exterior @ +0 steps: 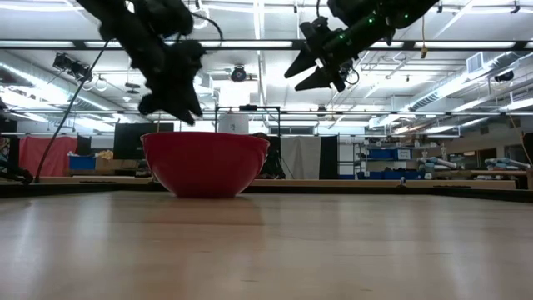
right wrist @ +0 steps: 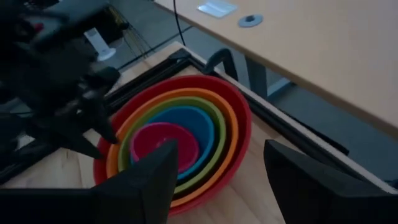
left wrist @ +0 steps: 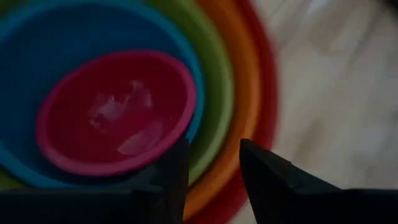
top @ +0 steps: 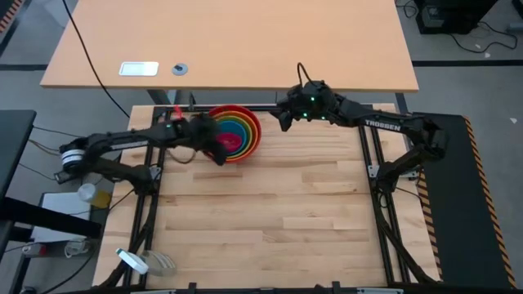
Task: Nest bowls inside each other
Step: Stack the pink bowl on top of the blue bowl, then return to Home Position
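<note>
All five sit nested at the counter's [top: 270, 212] far edge: red bowl [right wrist: 239, 134], orange [right wrist: 227, 123], yellow-green [right wrist: 219, 126], blue [right wrist: 193, 121], pink [right wrist: 163, 142] innermost. Looks almost finished; once the pink bowl sits straight, both arms should clear. Left hand [left wrist: 211, 177] hovers above the rim, slightly spread, empty. Right hand [right wrist: 217, 171] hangs wide, empty.

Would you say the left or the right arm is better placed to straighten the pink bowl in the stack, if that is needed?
Left, probably. The left gripper hangs part open over the left side of the stack, above the red bowl's rim. The right gripper is beside the stack, higher up.
</note>
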Controlling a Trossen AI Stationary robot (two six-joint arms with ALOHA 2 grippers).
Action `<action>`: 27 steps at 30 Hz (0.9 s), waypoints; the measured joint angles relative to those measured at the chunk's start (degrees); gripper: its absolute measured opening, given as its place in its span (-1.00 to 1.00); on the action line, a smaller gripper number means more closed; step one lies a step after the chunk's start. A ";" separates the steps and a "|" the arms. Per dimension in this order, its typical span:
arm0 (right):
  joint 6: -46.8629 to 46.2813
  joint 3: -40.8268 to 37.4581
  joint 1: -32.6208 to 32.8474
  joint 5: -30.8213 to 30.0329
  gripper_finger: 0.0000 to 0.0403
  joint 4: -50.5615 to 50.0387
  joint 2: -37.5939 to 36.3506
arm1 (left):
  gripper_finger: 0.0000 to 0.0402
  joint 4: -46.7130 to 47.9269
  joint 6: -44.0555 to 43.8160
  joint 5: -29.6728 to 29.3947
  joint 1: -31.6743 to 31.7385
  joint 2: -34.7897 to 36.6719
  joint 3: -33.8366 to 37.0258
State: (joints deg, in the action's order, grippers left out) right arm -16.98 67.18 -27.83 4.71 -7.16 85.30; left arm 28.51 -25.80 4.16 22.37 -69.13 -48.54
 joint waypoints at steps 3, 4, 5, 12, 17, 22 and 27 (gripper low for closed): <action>-0.77 0.00 0.57 0.00 0.20 0.05 0.00 | -0.29 -0.40 -0.02 -1.83 0.84 -6.21 -0.88; -0.80 0.00 0.75 -0.03 0.20 0.06 0.00 | -0.29 -0.72 -0.01 -2.46 1.22 -8.00 -1.18; -0.70 0.00 0.95 -0.09 0.20 -0.14 0.00 | -0.29 -0.91 -0.06 -2.34 1.62 -9.89 -1.49; -2.09 0.00 1.23 -0.02 0.20 -0.46 -0.15 | -0.29 2.01 0.51 1.39 2.11 -13.81 -6.01; -2.46 0.00 1.22 0.66 0.20 -0.48 -0.15 | -0.29 3.48 3.04 -0.27 1.88 -9.90 -11.08; -2.83 -0.02 -0.50 3.27 0.20 -2.12 -2.76 | -0.29 2.81 4.13 -2.21 1.12 -2.21 -10.19; -0.61 -3.50 -2.56 3.76 0.20 0.86 -8.21 | -0.29 -4.09 2.56 -3.97 0.45 8.42 -2.00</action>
State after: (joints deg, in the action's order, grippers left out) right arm -17.59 63.68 -30.40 8.47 -6.30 77.09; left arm 24.42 -23.24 0.20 22.82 -60.71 -50.54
